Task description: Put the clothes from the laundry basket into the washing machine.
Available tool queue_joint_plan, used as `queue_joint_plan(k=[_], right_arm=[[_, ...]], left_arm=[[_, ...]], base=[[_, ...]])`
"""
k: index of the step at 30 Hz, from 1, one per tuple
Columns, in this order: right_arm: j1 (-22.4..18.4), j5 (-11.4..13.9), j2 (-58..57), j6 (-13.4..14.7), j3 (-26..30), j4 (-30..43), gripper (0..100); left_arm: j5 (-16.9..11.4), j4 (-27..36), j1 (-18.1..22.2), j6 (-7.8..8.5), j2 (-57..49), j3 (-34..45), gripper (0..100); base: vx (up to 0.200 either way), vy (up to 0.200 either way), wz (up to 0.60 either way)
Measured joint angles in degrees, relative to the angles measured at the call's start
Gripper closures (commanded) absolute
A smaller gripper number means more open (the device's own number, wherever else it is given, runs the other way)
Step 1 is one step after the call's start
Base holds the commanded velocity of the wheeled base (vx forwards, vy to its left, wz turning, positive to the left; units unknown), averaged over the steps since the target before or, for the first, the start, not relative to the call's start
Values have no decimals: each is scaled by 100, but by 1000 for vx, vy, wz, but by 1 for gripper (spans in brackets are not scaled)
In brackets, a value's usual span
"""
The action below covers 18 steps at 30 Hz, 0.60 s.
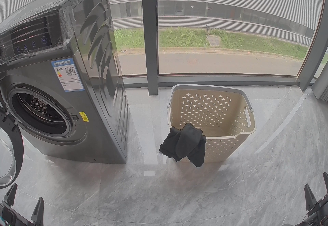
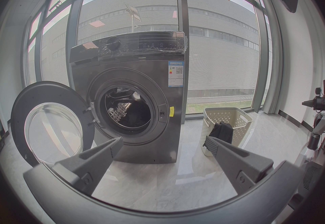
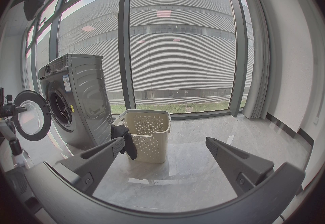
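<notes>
A cream laundry basket [image 1: 218,100] [image 2: 237,114] [image 3: 149,123] stands on the marble floor by the window. A black garment [image 1: 184,143] [image 2: 221,132] [image 3: 124,138] hangs over its near left rim. To its left stands the grey washing machine [image 1: 85,76] [image 2: 128,65] [image 3: 84,92], its round door [image 1: 10,155] [image 2: 50,123] [image 3: 32,119] swung open and the drum [image 1: 41,110] [image 2: 127,109] exposed. My left gripper [image 1: 24,199] [image 2: 162,143] is open low at the near left, well short of the machine. My right gripper [image 1: 317,187] [image 3: 164,143] is open at the near right, apart from the basket.
Floor-to-ceiling window glass with a grey mullion [image 1: 149,28] runs behind basket and machine. A curtain [image 3: 260,65] hangs at the right corner. Bare marble floor [image 1: 191,192] lies between me and the basket.
</notes>
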Motion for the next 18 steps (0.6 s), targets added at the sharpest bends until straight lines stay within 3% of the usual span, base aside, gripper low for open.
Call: queue_joint_plan(k=[5, 12, 18], right_arm=[[-7, 88, 0, -166, 0, 9, 0], [-13, 104, 0, -160, 0, 4, 0], [9, 163, 4, -157, -133, -49, 0]], left_arm=[[2, 0, -10, 16, 0, 0, 0], [0, 0, -5, 5, 0, 0, 0], [0, 0, -5, 18, 0, 0, 0]], base=[[200, 0, 0], [200, 0, 0], [0, 0, 0]])
